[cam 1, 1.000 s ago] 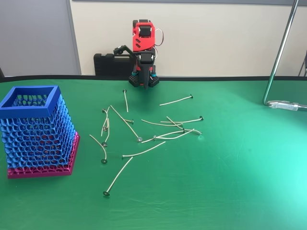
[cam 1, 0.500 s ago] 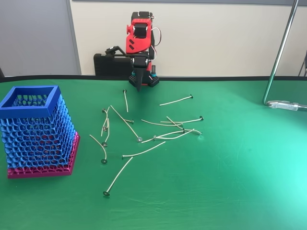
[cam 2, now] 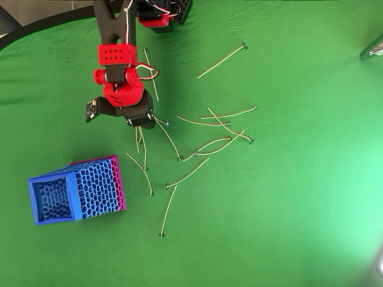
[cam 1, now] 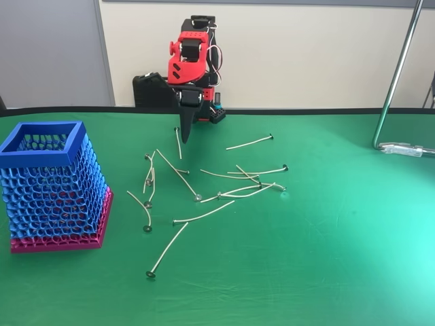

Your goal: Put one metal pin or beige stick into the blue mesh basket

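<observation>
Jaws [cam 1: 184,138]: pointed down near far pins, apparently pressed together, empty. Pins [cam 1: 178,172] scattered, overlapping, on table [cam 1: 340,258]; basket [cam 1: 51,187] well apart, left. Risk: snagging several crossed pins, or slipping off thin wire.

From above, my red and black arm [cam 2: 122,84] reaches down from the top edge over the green desk [cam 2: 299,197]. My fingers [cam 2: 141,121] are hidden under my own wrist, so I cannot tell how they stand. Just below and right of them the pins [cam 2: 197,149] lie scattered flat on the cloth, several crossing one another. One straight pin [cam 2: 221,60] lies apart near the top, another [cam 2: 167,212] lowest of all. The blue mesh basket [cam 2: 57,200] stands at lower left with its pink base [cam 2: 118,182] toward the pins, well apart from me.
</observation>
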Controlling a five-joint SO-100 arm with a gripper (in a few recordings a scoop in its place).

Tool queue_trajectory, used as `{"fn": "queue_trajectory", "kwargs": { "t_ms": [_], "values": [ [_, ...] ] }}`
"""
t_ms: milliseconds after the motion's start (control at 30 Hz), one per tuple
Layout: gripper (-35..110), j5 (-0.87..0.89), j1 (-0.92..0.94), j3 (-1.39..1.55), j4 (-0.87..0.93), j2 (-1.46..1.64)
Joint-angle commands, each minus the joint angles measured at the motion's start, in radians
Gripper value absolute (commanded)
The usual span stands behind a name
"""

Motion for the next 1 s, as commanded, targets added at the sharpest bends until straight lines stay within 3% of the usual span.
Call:
{"fn": "queue_trajectory", "kwargs": {
  "t_ms": [0,600,967],
  "values": [
    [1,-0.035,0.011,-0.13,-0.014,-0.055],
    [1,-0.284,-0.051,-0.442,-0.014,-0.402],
    [9,-0.295,-0.066,-0.548,-0.023,-0.532]
  ]
}}
